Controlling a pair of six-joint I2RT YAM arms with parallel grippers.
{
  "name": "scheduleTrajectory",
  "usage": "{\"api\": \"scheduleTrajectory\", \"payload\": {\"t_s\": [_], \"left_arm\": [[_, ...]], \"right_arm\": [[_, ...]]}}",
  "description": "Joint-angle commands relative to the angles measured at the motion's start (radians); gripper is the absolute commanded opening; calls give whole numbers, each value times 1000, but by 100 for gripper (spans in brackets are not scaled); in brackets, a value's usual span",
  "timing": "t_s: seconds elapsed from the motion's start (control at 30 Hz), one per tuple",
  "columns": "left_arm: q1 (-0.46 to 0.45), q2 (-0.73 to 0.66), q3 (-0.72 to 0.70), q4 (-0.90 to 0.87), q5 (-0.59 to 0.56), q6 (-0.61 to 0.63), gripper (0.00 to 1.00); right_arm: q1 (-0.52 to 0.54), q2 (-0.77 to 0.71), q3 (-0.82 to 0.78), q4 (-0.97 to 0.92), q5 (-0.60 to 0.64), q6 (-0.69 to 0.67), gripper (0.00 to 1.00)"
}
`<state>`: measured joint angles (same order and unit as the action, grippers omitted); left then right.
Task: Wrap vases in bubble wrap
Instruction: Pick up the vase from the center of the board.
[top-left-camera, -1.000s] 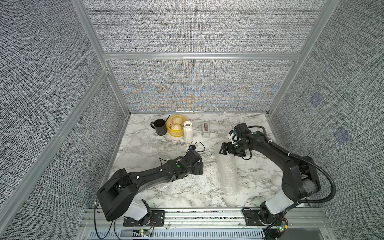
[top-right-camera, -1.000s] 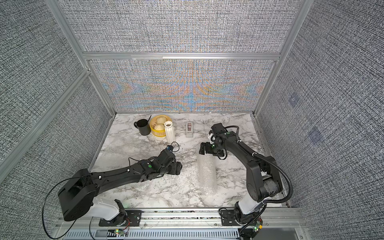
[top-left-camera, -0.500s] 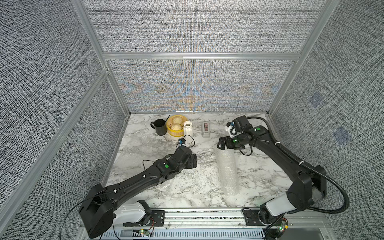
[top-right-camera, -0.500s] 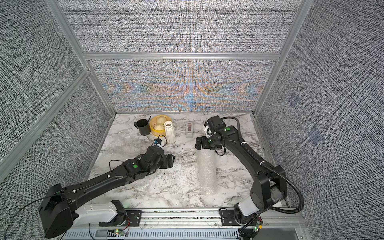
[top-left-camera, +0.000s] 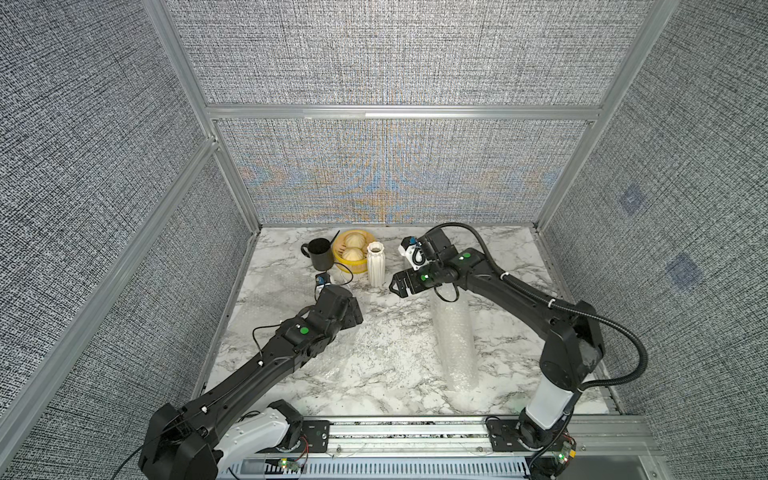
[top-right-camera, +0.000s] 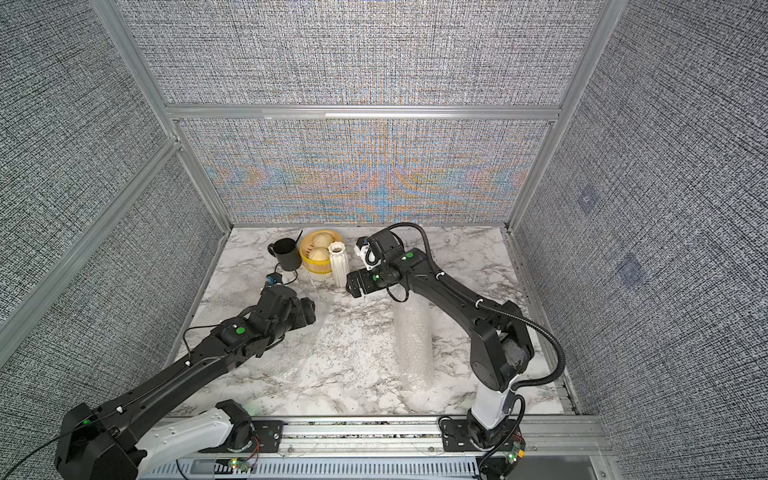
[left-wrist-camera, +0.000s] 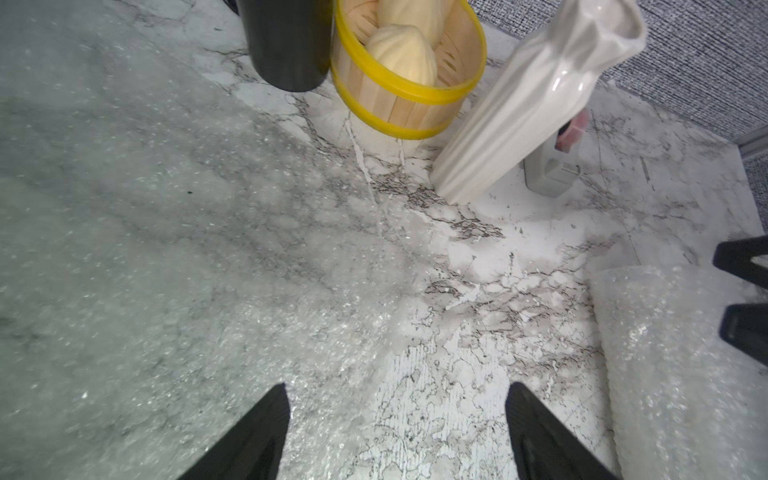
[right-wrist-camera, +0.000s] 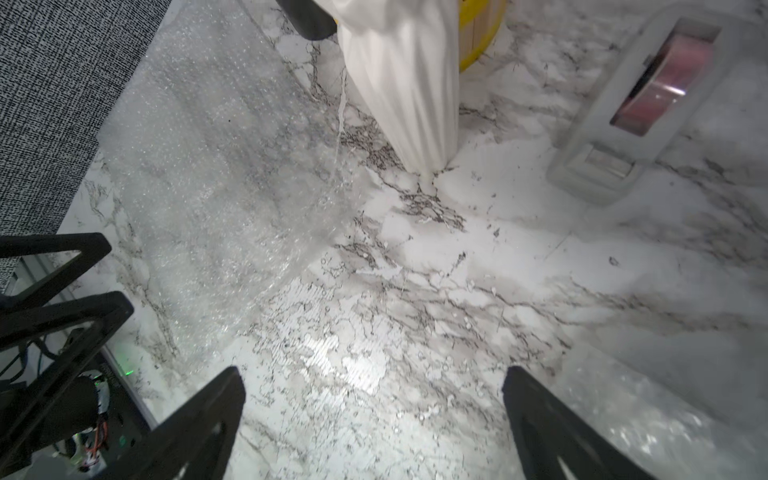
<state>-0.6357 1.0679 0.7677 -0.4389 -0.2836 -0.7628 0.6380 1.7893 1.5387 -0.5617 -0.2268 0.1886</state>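
Reaching left, the right gripper (top-left-camera: 397, 287) sits just right of the white fluted vase (top-left-camera: 376, 266), high above the table, fingers spread wide, holding nothing and not touching it; a second ago it hung over the far end of the rolled bubble-wrap bundle (top-left-camera: 455, 345), now clear of it. The vase stands upright at far centre on the marble table (top-left-camera: 519, 266), close beside the yellow steamer basket (top-left-camera: 351, 251) with two buns; the black mug (top-left-camera: 320, 253) is left of that. The bundle lies lengthwise, near-right; can't tell what's inside. The left gripper (left-wrist-camera: 399, 415) is also spread and empty, hovering over the right edge of the flat bubble-wrap sheet (left-wrist-camera: 166, 249), which covers the table's left side. The left arm has stretched out since the earlier frame, its gripper shifted left and farther back, toward the mug. The grey tape dispenser (right-wrist-camera: 636, 104) stands just right of the vase, now hidden behind the right arm in both top views.
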Motion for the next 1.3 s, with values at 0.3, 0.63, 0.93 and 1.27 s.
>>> {"api": "scheduleTrajectory", "payload": {"t_s": [0.3, 0.63, 0.93, 1.27], "left_arm": [[92, 112, 35, 35, 61, -11, 82], [129, 214, 82, 75, 89, -9, 82], [157, 251, 92, 65, 93, -9, 82], [181, 271, 81, 60, 113, -15, 84]], "right_arm": [[-33, 136, -60, 589, -52, -142, 97], [-46, 264, 18, 736, -129, -262, 97], [-56, 366, 107, 731, -132, -288, 91], [-62, 439, 183, 723, -203, -311, 76]]}}
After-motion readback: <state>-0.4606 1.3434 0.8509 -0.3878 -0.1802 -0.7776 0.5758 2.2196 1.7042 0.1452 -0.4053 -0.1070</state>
